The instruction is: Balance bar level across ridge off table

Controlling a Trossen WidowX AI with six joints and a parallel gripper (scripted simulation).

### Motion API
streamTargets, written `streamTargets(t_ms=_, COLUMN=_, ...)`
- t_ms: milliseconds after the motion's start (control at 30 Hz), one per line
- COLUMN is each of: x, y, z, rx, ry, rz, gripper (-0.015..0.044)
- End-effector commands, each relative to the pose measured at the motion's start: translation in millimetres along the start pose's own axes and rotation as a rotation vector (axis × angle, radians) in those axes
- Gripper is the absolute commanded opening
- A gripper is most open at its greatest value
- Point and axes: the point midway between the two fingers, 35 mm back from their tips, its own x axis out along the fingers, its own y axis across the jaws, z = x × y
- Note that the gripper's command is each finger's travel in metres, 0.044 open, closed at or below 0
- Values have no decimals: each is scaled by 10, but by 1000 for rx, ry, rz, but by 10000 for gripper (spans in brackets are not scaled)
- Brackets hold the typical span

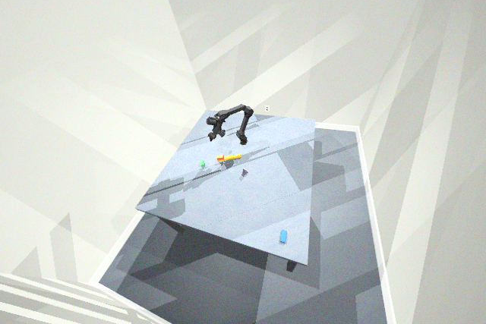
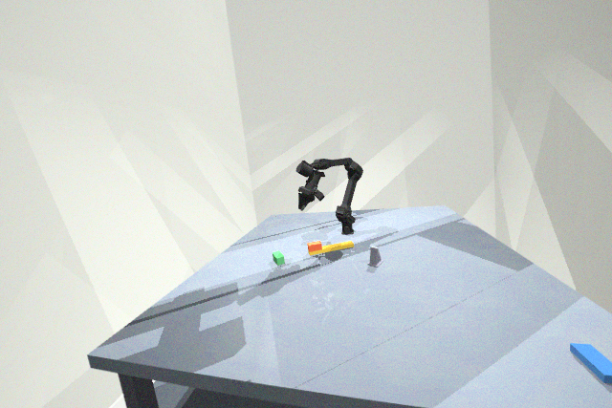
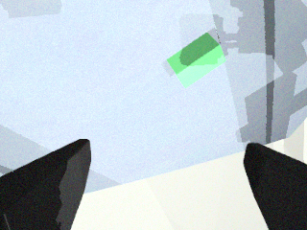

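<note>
The yellow bar (image 1: 233,157) (image 2: 338,246) lies at the table's middle back, in front of the arm's base, with an orange-red block (image 1: 220,158) (image 2: 314,246) on its left end. The small grey ridge (image 1: 244,172) (image 2: 375,255) stands apart from the bar, to its right and nearer the front; nothing rests on it. My gripper (image 1: 217,136) (image 2: 311,202) (image 3: 169,151) is open and empty, in the air above the table, behind and above the bar's block end. The bar and ridge are not in the wrist view.
A green block (image 1: 202,163) (image 2: 278,258) (image 3: 197,59) lies on the table left of the bar. A flat blue block (image 1: 283,236) (image 2: 591,361) lies near the front right corner. The table (image 1: 235,210) (image 2: 316,334) has its left edge beyond the green block. Shadows cross the tabletop.
</note>
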Motion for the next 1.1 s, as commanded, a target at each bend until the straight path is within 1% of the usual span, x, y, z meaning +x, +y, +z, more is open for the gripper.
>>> streamTargets(t_ms=0, x=101, y=-68, z=190, rx=-36, ry=-87, rz=25, gripper=315)
streamTargets(t_ms=333, x=237, y=-182, z=645, rx=-133, ry=-261, rz=90, gripper=315)
streamTargets(t_ms=700, x=297, y=-223, z=1136, rx=-254, ry=-427, rz=187, gripper=315)
streamTargets(t_ms=967, x=289, y=-201, z=1467, rx=-349, ry=-529, rz=273, gripper=315)
streamTargets(t_ms=1067, x=287, y=-197, z=1492, rx=-357, ry=-536, rz=281, gripper=315)
